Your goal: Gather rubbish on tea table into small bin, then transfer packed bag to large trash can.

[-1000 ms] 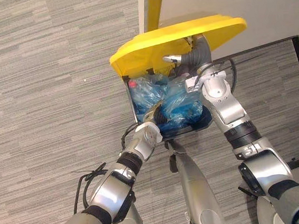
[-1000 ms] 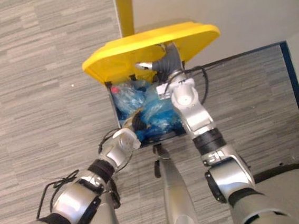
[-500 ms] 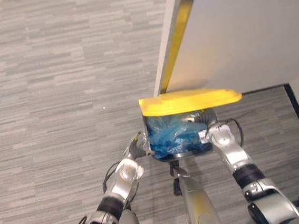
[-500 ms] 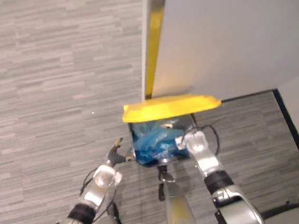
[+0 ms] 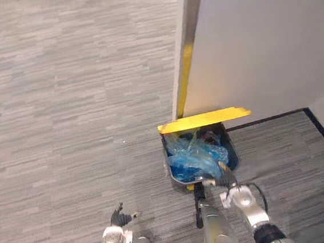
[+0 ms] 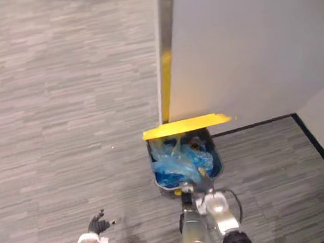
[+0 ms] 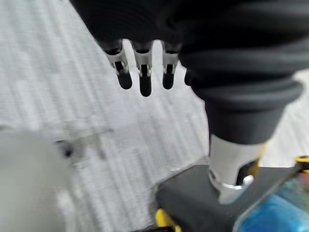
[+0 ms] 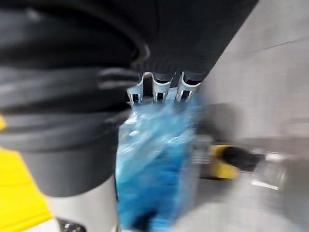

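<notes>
The large trash can (image 5: pixel 232 156) stands on the carpet against a grey wall, its yellow lid (image 5: pixel 203 119) raised over the back rim. A crumpled blue bag (image 5: pixel 192 160) of rubbish lies inside it, also seen as the blue bag (image 8: pixel 153 159) past my right fingers. My right hand (image 5: pixel 225 179) hovers just in front of the can's near rim, fingers straight and holding nothing. My left hand (image 5: pixel 120 220) is low over the carpet to the can's left, open and apart from it. The left wrist view looks past straight fingers (image 7: pixel 144 77) to the can's dark corner (image 7: pixel 188 198).
A grey wall panel (image 5: pixel 257 37) with a yellow strip on its edge (image 5: pixel 185 67) rises behind the can. A yellow foot pedal (image 8: pixel 220 163) sticks out at the can's base. Grey carpet (image 5: pixel 63 108) spreads wide to the left.
The camera has pulled back and up. Both hands have come out of the can: the right let go under the lid, the left drew back left. The bag stays inside.
</notes>
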`<state>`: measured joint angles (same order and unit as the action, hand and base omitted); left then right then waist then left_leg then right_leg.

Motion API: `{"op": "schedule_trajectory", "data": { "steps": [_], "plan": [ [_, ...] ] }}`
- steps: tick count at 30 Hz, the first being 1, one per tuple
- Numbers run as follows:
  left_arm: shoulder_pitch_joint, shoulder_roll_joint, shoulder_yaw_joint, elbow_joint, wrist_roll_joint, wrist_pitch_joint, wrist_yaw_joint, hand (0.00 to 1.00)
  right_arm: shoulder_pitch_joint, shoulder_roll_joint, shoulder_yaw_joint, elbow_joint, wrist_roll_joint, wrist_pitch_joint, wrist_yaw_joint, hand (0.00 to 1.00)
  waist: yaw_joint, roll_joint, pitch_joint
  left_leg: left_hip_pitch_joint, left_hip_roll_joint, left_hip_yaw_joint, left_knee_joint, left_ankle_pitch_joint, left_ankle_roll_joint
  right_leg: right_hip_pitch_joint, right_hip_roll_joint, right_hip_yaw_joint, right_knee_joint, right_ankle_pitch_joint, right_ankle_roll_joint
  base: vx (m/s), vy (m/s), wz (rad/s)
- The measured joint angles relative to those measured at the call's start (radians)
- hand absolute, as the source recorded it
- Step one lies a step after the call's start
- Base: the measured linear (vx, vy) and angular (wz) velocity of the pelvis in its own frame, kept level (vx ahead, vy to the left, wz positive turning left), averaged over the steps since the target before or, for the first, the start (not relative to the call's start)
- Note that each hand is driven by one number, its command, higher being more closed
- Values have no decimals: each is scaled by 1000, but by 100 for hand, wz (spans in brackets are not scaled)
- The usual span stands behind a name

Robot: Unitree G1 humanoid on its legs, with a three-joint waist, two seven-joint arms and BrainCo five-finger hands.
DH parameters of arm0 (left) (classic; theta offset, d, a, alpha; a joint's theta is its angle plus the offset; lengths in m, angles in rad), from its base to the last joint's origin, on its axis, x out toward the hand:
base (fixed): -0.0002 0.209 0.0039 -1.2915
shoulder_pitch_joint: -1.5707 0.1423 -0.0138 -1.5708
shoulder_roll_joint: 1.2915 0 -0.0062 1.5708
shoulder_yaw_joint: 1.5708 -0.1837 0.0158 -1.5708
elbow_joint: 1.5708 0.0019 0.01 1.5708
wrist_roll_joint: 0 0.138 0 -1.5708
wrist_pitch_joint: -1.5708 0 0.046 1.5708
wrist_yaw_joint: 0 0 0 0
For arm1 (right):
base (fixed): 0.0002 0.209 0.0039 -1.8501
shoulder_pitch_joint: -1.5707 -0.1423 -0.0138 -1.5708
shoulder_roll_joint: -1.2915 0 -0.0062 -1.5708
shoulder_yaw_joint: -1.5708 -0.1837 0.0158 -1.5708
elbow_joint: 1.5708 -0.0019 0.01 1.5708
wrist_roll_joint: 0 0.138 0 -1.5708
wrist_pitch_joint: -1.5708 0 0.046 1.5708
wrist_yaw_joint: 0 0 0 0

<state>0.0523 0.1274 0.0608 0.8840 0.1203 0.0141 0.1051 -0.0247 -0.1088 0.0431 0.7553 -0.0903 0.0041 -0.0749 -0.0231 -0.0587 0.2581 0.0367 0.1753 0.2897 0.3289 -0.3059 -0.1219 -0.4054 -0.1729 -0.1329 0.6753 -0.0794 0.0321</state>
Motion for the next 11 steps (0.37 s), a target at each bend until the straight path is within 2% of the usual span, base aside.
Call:
{"op": "schedule_trajectory", "data": {
  "steps": [1,2,4,5,6,7,8,11],
  "plan": [
    [-2,0,7,0,-5,2,-1,0,35,21,-43,53,-17,1,-2,0,6,-26,-19,-2,0,4,1,5,-8,38,1,-1,6,-82,30,-7,-133,-5],
    [-4,2,11,1,-5,2,-1,0,50,25,-50,70,-22,2,-3,0,6,-35,-24,-2,-6,8,1,6,-11,45,6,-4,-22,-84,32,-9,-89,-28],
    [-6,-29,36,27,-5,2,-3,0,44,23,-83,123,-26,0,-9,0,14,-1,-49,-5,24,25,-49,31,-11,93,68,-15,-181,-65,6,-14,-55,-41],
    [-19,-53,39,49,-6,1,-3,0,40,21,-113,146,-26,-1,-13,0,3,4,-67,5,20,52,-102,73,-32,98,59,-31,-150,-98,-25,-5,-69,-23],
    [-28,-60,39,65,-6,1,-4,0,47,20,-121,181,-27,-2,-16,0,5,-1,-74,19,5,45,-131,90,-34,119,67,-18,-193,-117,-30,16,-99,-12],
    [-32,-69,38,75,-6,2,-4,0,40,19,-133,201,-28,1,-16,0,5,12,-81,22,11,42,-150,100,-32,129,76,-21,-222,-99,-23,-5,-38,-1],
    [-34,-89,36,91,-6,1,-11,0,41,10,-154,233,-29,4,-21,0,5,36,-111,14,20,34,-188,125,-27,141,102,-28,-301,-63,-32,26,-40,-3],
    [-40,-95,37,112,-7,0,-13,0,39,8,-195,264,-29,7,-27,0,7,49,-118,22,17,26,-236,153,-7,164,121,-26,-378,-16,-34,10,-2,-3]
  ]
}}
